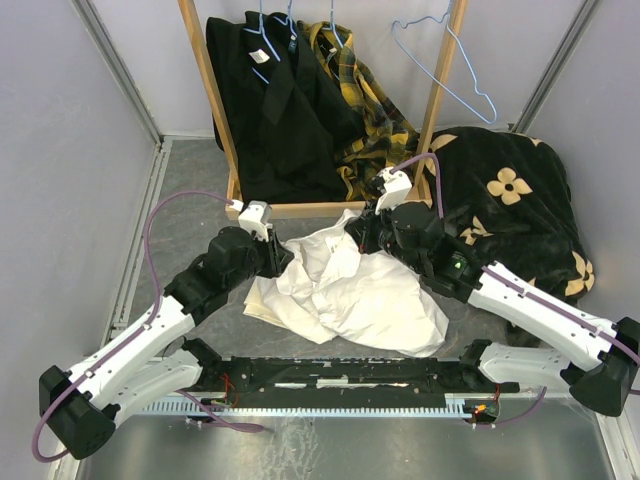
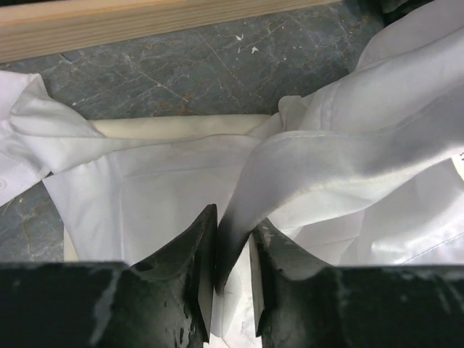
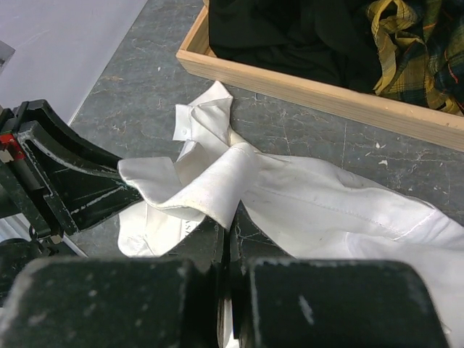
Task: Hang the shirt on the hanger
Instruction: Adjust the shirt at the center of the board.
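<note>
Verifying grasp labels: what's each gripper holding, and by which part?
Both hold the shirt: the left gripper pinches a raised fold, the right gripper a bunched fold. Which garment part is unclear.

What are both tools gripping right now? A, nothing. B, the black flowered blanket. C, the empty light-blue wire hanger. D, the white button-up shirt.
D: the left tool and the right tool each pinch a fold of the thin white button-up shirt in their wrist views.

No readable text anywhere (the small white tag (image 1: pixel 252 31) is illegible).
</note>
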Controlling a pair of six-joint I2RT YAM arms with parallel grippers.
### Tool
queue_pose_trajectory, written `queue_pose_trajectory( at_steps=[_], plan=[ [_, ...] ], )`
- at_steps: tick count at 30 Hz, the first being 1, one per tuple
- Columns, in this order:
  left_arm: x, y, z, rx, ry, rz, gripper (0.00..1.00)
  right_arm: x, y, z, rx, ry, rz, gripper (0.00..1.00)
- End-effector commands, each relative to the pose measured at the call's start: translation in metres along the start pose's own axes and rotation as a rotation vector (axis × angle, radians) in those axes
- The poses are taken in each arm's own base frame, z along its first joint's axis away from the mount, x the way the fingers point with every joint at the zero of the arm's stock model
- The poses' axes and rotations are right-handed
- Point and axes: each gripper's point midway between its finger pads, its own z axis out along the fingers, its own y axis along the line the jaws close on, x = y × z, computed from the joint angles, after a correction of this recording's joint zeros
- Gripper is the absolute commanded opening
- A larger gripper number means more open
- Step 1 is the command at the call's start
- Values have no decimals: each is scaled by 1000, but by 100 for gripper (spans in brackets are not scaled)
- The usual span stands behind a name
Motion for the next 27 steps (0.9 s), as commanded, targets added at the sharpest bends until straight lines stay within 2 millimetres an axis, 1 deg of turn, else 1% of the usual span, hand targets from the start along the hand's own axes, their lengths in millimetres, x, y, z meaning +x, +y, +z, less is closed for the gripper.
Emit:
queue_pose_trajectory(
  at_steps=[1, 3, 5, 7, 11, 17, 27],
  plan=[
    [-20, -13, -2, 46, -76, -34, 24, -30, 12, -11, -41, -75, 12, 0],
    [-23, -10, -4, 26, -85, -46, 16, -29, 9, -11, -26, -65, -1, 0],
    [-27, -10, -6, 18, -92, -48, 11, -28, 7, -10, -16, -56, -17, 0],
    [-33, -10, -9, 7, -101, -50, 3, -29, 8, -11, -21, -54, -26, 0],
    [-43, -2, -14, -52, -125, -52, 3, -30, 16, -10, -53, -39, -49, 0],
    [-56, -11, -20, -23, -140, -39, 3, -33, 29, -10, -118, -31, -53, 0],
    [-65, -11, -28, -33, -162, -42, 3, -37, 40, -14, -172, -33, -42, 0]
  ],
)
